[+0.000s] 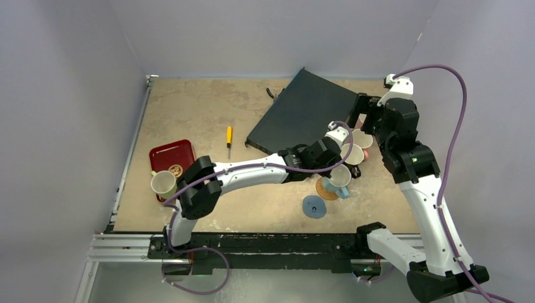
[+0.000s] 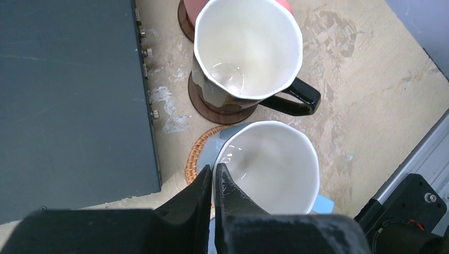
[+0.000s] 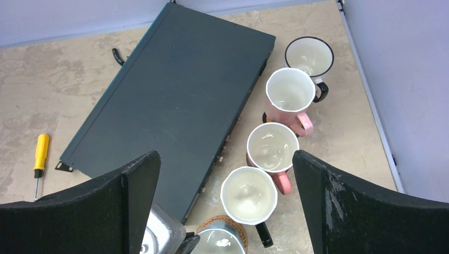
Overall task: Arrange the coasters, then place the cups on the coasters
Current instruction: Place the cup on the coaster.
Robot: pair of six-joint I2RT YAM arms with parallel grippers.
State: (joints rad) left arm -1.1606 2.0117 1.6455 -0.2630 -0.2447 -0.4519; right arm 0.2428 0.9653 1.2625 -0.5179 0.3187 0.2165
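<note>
My left gripper (image 2: pixel 213 172) is shut on the near rim of the light blue cup (image 2: pixel 272 164), one finger inside and one outside. That cup sits over a woven tan coaster (image 2: pixel 195 153); I cannot tell whether it rests on it. Beyond it a dark brown cup (image 2: pixel 246 50) stands on a dark brown coaster (image 2: pixel 207 108). Several cups form a row beside the black box, among them a pink cup (image 3: pixel 289 90). My right gripper (image 3: pixel 225 159) hangs open high above this row. A blue-grey coaster (image 1: pixel 314 206) lies bare near the front. The green cup (image 1: pixel 163 183) stands far left.
A flat black box (image 1: pixel 303 117) lies at an angle just left of the cup row. A yellow-handled screwdriver (image 1: pixel 229 136) lies left of it. The dark red tray (image 1: pixel 180 148) sits at the left by the green cup. The right wall runs close behind the cups.
</note>
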